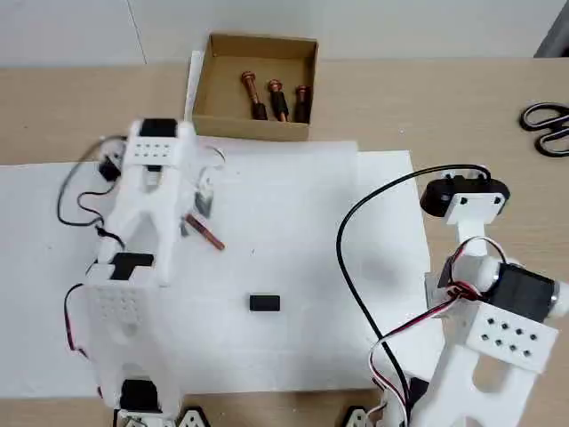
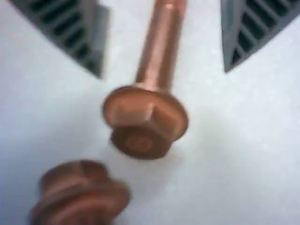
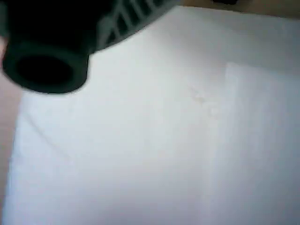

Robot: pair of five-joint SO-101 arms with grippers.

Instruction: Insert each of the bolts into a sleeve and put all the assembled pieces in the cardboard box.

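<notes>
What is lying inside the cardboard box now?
Three copper bolts, each in a dark sleeve, lie side by side in the cardboard box. Its near wall may cover the sleeves' lower tips.

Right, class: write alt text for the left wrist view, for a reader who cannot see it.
A copper bolt lies on a white sheet between the open claw's two grey fingers, its hex head toward the camera. A second bolt's head sits nearer the camera.

Light wooden table (image 1: pixel 427 98) here, white foam sheet (image 1: pixel 302 222) spread across it, black-handled scissors (image 1: pixel 547 127) lying near one edge, pale white surface (image 1: pixel 373 22) behind.
</notes>
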